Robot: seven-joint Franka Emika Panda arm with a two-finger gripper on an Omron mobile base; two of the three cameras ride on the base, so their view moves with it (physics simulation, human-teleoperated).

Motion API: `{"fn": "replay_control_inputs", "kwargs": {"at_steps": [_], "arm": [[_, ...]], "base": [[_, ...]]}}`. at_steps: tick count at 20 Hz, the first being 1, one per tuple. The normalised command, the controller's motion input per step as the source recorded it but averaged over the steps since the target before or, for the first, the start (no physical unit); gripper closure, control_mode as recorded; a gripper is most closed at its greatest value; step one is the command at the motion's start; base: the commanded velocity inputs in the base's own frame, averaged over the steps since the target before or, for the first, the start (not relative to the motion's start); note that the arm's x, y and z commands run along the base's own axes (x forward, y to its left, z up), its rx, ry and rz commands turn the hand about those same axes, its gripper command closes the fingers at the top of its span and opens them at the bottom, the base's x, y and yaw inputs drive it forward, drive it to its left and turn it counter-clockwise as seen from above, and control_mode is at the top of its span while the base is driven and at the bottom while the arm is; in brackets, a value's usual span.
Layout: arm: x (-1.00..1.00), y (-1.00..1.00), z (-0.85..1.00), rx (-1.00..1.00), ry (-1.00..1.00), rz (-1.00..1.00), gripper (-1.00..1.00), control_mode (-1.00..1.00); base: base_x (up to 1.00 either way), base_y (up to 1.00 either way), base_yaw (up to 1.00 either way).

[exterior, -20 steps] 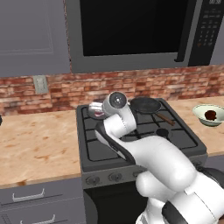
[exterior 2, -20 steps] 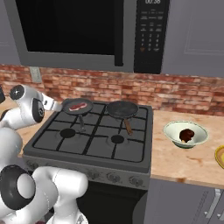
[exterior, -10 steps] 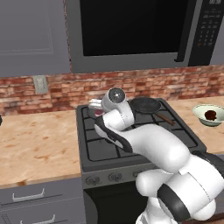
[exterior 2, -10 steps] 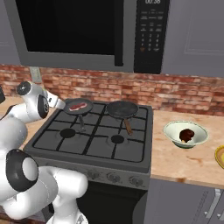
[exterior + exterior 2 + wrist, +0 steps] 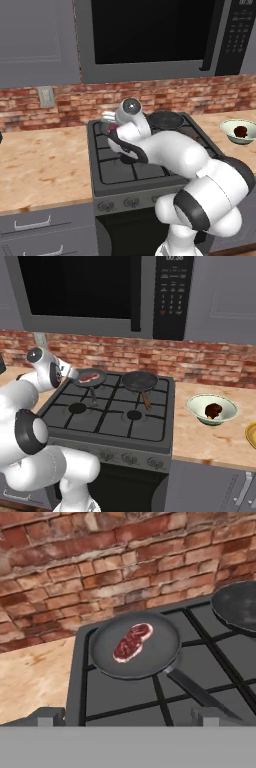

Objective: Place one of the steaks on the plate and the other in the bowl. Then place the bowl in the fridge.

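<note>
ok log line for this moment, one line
tool: open, facing red steak | red steak: in left pan | dark steak: in bowl | next: likely grasp

1. The microwave carries a control panel to the right of its dark door; at the panel's top a small display shows pale digits, too blurred to read.
2. Below the display sit rows of tiny button markings, also illegible.
3. In the left base view the same panel shows only faint specks.
4. No other text, brand or label can be read.

Brick wall, grey cabinets, wooden counter.
</note>
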Motion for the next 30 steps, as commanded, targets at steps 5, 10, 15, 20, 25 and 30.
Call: {"fn": "replay_control_inputs", "kwargs": {"at_steps": [5, 10, 15, 20, 25, 30], "arm": [[0.29, 0.00, -0.01, 0.00, 0.09, 0.00, -1.00, -1.00], [0.13, 0.00, 0.00, 0.02, 0.24, 0.00, -1.00, -1.00], [0.07, 0.00, -0.06, 0.00, 0.03, 0.00, -1.00, -1.00], [0.02, 0.00, -0.07, 0.00, 0.00, 0.00, -1.00, -1.00], [0.00, 0.00, -0.18, 0.00, 0.00, 0.00, -1.00, -1.00], [0.11, -0.07, 0.00, 0.01, 0.01, 0.00, -1.00, -1.00]], "base": [[0.00, 0.00, 0.00], [0.00, 0.00, 0.00], [0.00, 0.00, 0.00], [0.00, 0.00, 0.00], [0.00, 0.00, 0.00], [0.00, 0.00, 0.00]]}}
